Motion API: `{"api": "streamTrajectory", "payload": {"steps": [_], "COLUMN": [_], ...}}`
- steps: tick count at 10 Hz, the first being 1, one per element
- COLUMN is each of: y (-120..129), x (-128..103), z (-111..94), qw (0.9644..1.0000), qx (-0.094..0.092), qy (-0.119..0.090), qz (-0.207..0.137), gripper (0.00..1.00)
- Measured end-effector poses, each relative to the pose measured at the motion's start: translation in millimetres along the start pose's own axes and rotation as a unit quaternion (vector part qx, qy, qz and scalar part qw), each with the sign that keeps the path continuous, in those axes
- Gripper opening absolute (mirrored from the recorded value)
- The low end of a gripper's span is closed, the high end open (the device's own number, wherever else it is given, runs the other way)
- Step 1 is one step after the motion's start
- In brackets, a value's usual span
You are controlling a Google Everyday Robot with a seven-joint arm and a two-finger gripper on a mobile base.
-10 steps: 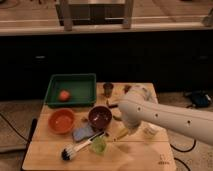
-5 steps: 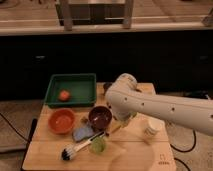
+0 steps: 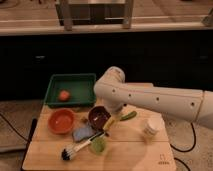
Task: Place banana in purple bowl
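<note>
Banana: small, yellow, slightly curved, darker at the lower tip. It was tilted, with its upper end under the gripper and its lower end against the right-front rim of the purple bowl. It wasn't lying in the bowl yet. I couldn't tell whether it touched the rim.

The gripper sat at the end of the white arm, just right of the purple bowl and right above the banana. It was closed on the banana, holding it.

Containers:
- Purple bowl: dark glossy inside, nothing seen in it.
- Orange bowl: left of the purple one, looked empty.
- Green tray: at the back left, with one round orange-red fruit inside.
- Small green cup: at the front, contents not readable.
- White cup: to the right, under the arm.

Also on the wooden board: a brush beside the green cup, a grey-blue pad below the purple bowl, and a green vegetable right of the banana.

Compared with 0.5 s earlier, the arm had swung further left, with its joint now by the tray's right edge. The banana had shifted left with it, closer to the purple bowl. Everything else was where it had been.
</note>
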Motion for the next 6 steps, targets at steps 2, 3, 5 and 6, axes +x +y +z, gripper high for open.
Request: {"api": "streamTrajectory", "payload": {"steps": [2,3,5,6], "y": [-15,-22,-33,-39], "x": [-8,-11,-17,-20], "z": [-1,-2,-1,-1], "qw": [0.9998,0.9996,0.9991,0.9989], "qx": [-0.006,-0.009,-0.014,-0.015], "qy": [0.001,0.000,-0.001,-0.003], "qz": [-0.019,-0.027,-0.039,-0.045], "gripper": [0.05,0.05,0.05,0.05]}}
